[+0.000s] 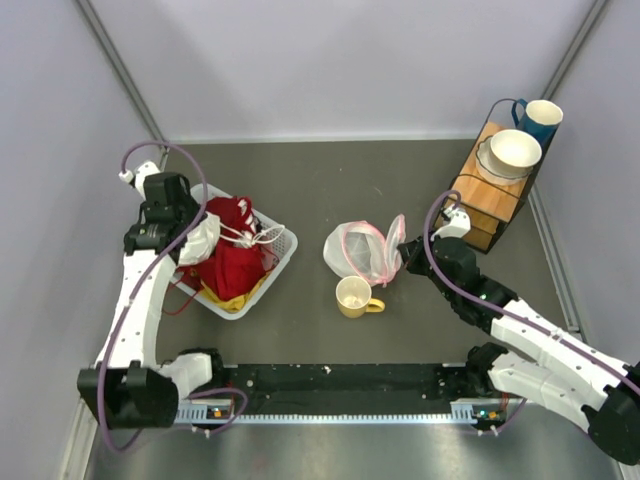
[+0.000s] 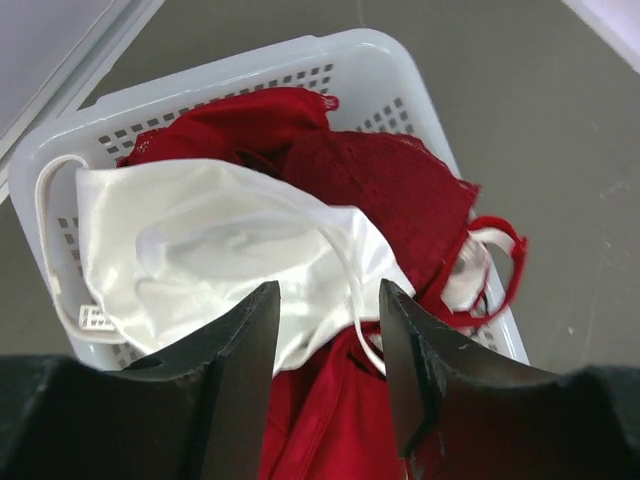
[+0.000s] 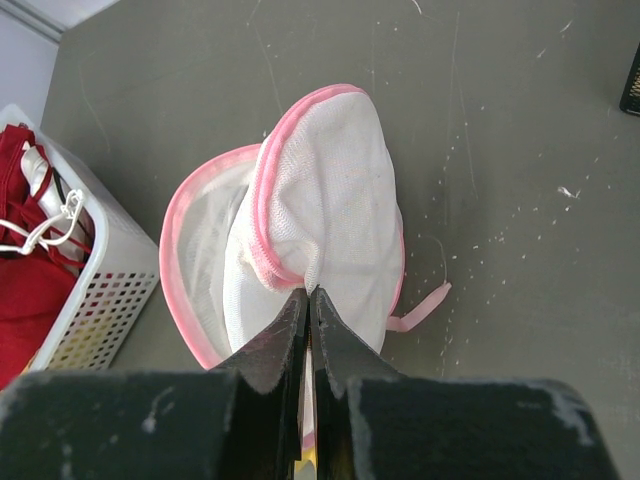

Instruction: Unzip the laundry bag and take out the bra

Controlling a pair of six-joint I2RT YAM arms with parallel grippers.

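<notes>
1. The yellow mug stands on the dark table and serves as the landmark here.
2. The laundry bag, a white mesh pouch, sits just behind the mug, almost touching it.
3. Its pink zipper trim gapes apart. One domed flap stands lifted and the mouth is wide open, so the unzipping looks done.
4. Nothing shows inside the bag but its own mesh, though part of the inside is hidden behind the flap.
5. The right gripper, behind and to the right of the mug, is clenched on the lower edge of the raised flap, holding the bag open.
6. The bra, soft and white with thin straps, is out of the bag. It lies well to the left of the mug in a white slatted basket, on top of red clothes.
7. The left gripper hangs just over the bra with its fingers spread. The edge of a cup and one strap show in the gap, but the fingers do not appear to pinch them, so it reads as released.
8. As a judgement, the task is all but finished. What seems left is lifting the left arm clear and letting go of the flap.
</notes>
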